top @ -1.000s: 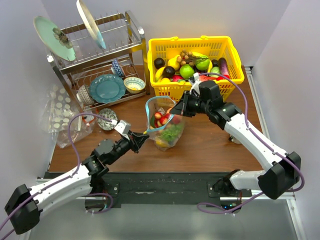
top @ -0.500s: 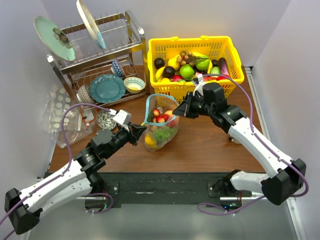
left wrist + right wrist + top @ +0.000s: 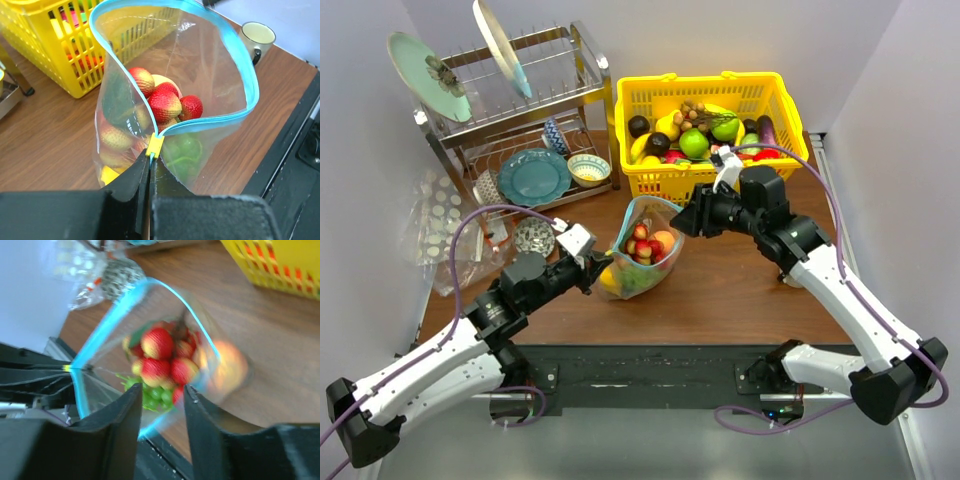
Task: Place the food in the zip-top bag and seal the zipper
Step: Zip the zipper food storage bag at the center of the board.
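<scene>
Brown table (image 3: 740,285); one zip-top bag (image 3: 210,70); one yellow basket (image 3: 650,178).

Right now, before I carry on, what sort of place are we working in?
Probably a staged kitchen test cell rather than a real kitchen: a wooden table boxed in by plain white walls, a metal dish rack loaded with crockery, and a yellow basket of toy fruit.
</scene>
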`<action>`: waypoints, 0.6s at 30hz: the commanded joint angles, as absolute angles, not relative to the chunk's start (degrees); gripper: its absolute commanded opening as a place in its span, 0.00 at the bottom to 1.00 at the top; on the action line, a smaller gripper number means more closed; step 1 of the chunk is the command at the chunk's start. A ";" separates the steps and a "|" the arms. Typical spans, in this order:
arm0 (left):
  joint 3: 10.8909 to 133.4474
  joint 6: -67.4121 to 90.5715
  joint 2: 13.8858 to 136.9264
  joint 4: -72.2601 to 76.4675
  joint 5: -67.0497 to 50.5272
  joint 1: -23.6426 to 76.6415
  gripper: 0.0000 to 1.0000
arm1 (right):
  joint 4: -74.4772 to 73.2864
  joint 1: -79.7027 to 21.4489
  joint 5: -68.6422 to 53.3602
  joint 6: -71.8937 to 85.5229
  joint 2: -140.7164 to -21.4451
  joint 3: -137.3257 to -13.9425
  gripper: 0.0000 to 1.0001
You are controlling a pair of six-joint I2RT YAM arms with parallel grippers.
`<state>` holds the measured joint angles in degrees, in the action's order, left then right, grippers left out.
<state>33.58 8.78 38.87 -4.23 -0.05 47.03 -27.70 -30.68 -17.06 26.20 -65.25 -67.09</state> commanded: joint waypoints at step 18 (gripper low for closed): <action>38.06 4.75 38.32 -3.95 -7.38 47.29 0.00 | -17.92 -45.17 -41.31 -19.22 -74.17 -77.42 0.59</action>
<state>34.44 6.13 38.50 -5.76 -6.22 47.03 -16.38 -42.94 -37.60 -4.43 -73.08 -73.82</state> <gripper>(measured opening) 0.021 0.605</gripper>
